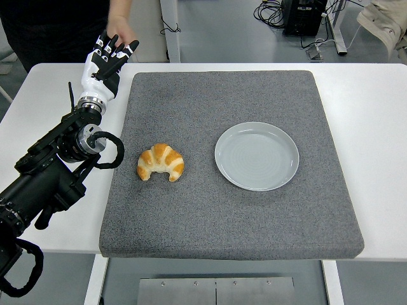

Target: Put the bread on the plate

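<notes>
A golden croissant (161,162) lies on the grey mat, left of centre. To its right sits a round pale grey plate (257,155) with nothing on it. My left hand (109,58) is raised over the table's far left, beyond the mat's corner, well away from the croissant. Its white and black fingers (114,49) are spread and hold nothing. My right arm does not show in the head view.
The thick grey mat (222,210) covers most of the white table (375,127). A person's hand (121,28) hangs just behind my left hand at the far edge. Cables and a chair base lie on the floor beyond.
</notes>
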Action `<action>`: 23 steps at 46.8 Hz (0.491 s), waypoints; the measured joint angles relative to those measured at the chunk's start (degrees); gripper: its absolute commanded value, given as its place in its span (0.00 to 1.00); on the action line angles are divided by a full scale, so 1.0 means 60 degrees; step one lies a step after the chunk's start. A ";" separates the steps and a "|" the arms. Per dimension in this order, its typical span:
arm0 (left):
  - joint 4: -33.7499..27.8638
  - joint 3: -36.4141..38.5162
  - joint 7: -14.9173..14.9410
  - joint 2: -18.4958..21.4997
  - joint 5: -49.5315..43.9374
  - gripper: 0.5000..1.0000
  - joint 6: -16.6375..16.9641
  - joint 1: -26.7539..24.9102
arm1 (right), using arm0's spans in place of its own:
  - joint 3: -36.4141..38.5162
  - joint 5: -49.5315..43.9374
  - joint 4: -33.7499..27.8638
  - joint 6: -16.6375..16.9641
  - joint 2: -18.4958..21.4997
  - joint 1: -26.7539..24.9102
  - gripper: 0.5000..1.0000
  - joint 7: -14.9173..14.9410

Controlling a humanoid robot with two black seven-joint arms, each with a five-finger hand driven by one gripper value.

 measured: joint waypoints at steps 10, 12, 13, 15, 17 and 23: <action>-0.0012 -0.0073 0.0000 -0.0005 -0.0005 0.94 0.0000 -0.0002 | 0.0000 0.0000 0.0000 0.0001 0.0000 0.0001 1.00 0.0000; -0.0011 -0.0081 -0.0007 -0.0005 -0.0005 0.94 0.0000 -0.0005 | 0.0000 0.0000 0.0000 0.0002 0.0000 -0.0001 1.00 0.0000; -0.0011 -0.0096 -0.0024 -0.0005 -0.0007 0.94 0.0000 -0.0005 | 0.0000 0.0000 0.0000 0.0002 0.0000 0.0000 1.00 0.0000; -0.0011 -0.0123 -0.0048 -0.0005 -0.0010 0.94 0.0000 -0.0005 | 0.0000 0.0000 0.0000 0.0002 0.0000 0.0001 1.00 0.0000; -0.0010 -0.0130 -0.0077 -0.0005 -0.0012 0.94 0.0000 0.0007 | 0.0000 0.0000 0.0000 0.0002 0.0000 0.0001 1.00 0.0000; 0.0000 -0.0129 -0.0097 -0.0005 -0.0014 0.93 0.0025 0.0070 | 0.0000 0.0000 0.0000 0.0002 0.0000 -0.0001 1.00 0.0000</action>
